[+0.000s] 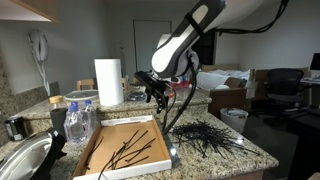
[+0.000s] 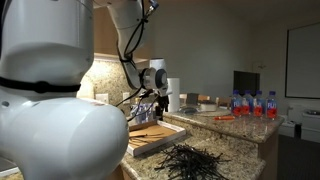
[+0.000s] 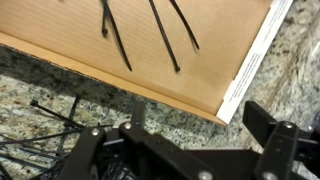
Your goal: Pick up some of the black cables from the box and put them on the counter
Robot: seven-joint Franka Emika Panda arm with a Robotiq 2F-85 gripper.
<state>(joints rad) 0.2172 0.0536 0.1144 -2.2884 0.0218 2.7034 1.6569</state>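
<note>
Gripper (image 1: pixel 157 93) hovers over far-right box (image 1: pixel 135 172) corner. In wrist view jaws spread wide, nothing held. Few black cables (image 3: pixel 152 32) left in box; cable pile (image 1: pixel 205 135) on counter (image 1: pixel 250 155), right. Likely light, thin, springy and tangle-prone: pinch mid-length where strands cross.

A pile of black cables (image 2: pixel 190 160) lies on the counter (image 2: pixel 238 133) just beside the box (image 2: pixel 155 136).
</note>
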